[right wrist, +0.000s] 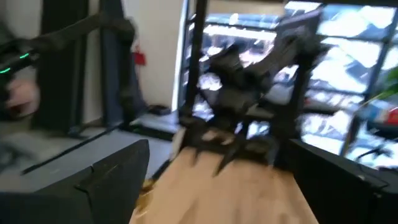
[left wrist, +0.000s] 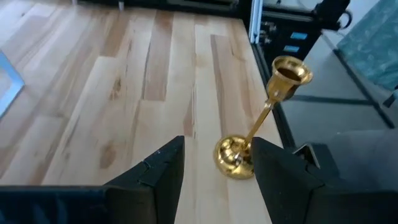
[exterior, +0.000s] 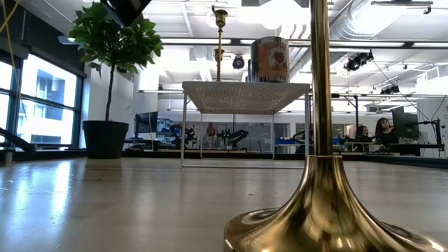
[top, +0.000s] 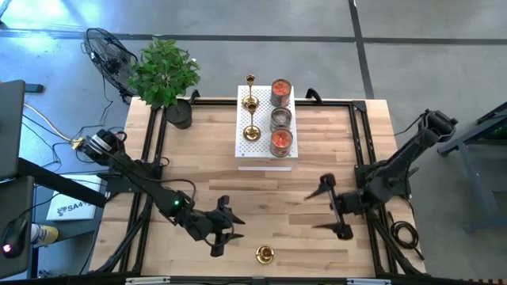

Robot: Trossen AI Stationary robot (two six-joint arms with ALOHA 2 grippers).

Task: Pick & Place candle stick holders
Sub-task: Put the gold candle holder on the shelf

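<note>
Candle holders, three, gold-brass. One (top: 264,254) stood upright and free on the table (top: 317,158) at the near edge, about midway across; in the low view its flared base and stem (exterior: 322,203) filled the foreground. Two more stood on the white block (top: 266,150) at the far middle of the table, along its left side: a tall one (top: 250,85) at the far end and another (top: 252,127) nearer.

Tins, three, in a row along the block's right side; the far one (top: 280,93) and the near one (top: 281,142) showed red contents, the middle one (top: 280,119) looked grey.

Potted plant (top: 165,75), one, at the far left corner of the table. Fan (top: 109,55), one, on the floor beyond the left side.

Left gripper (top: 225,228): well above the near part of the table, just left of the free holder, fingers (left wrist: 163,168) part-spread and pinching nothing; in the left wrist view the holder's base (left wrist: 235,157) sat between them and slightly ahead, no contact.

Right gripper (top: 333,207): over the near right of the table, fingers (right wrist: 109,174) spread wide, holding nothing, well apart from every holder.
</note>
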